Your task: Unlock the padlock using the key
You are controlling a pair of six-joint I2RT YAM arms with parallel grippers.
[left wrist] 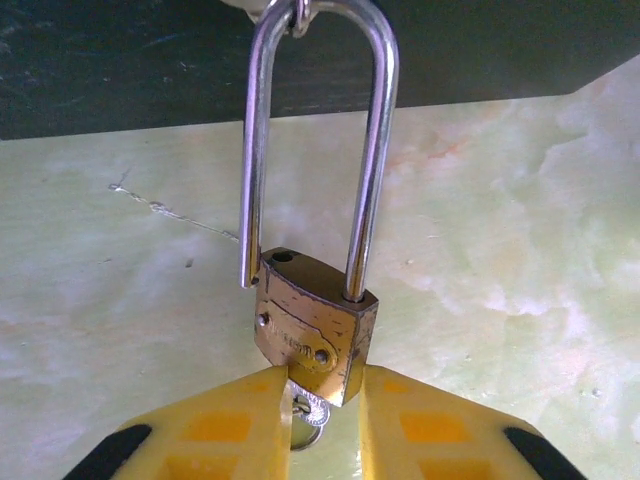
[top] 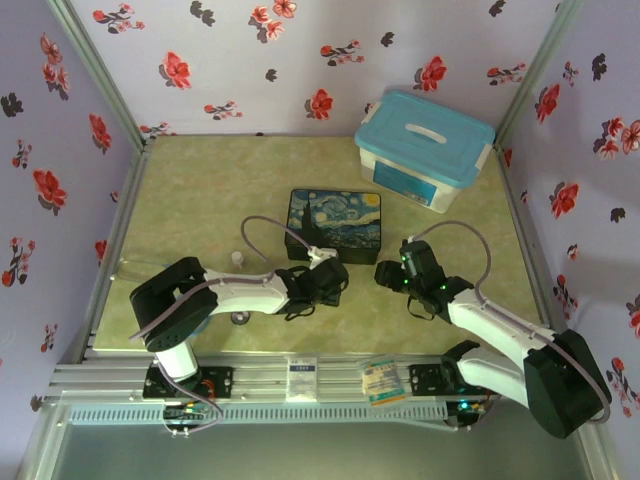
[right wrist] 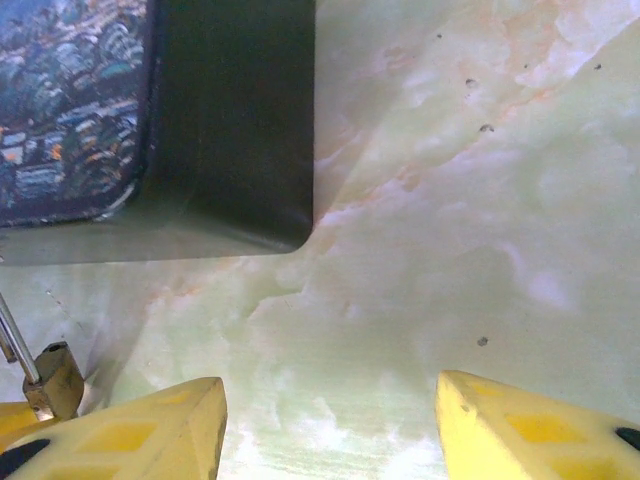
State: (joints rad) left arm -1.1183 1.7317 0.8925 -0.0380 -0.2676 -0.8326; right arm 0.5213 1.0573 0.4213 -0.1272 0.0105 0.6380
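Note:
The brass padlock [left wrist: 310, 335] hangs by its silver shackle [left wrist: 375, 150] from the front of the painted box [left wrist: 150, 70]. The shackle's left leg is out of the body. The key [left wrist: 314, 410] sticks out of the padlock's underside, with a small ring on it. My left gripper [left wrist: 322, 420] has its yellow fingers close on either side of the key and the padlock's lower corner. The left finger touches the key; a firm grip cannot be told. My right gripper [right wrist: 330, 420] is open over bare table to the right of the box [right wrist: 70, 100], with the padlock [right wrist: 55, 375] at its left.
From above, the painted box [top: 335, 225] sits mid-table with both grippers just in front of it. A blue-lidded tub [top: 425, 150] stands at the back right. A small white object [top: 237, 258] and a round grey disc [top: 240, 318] lie by the left arm.

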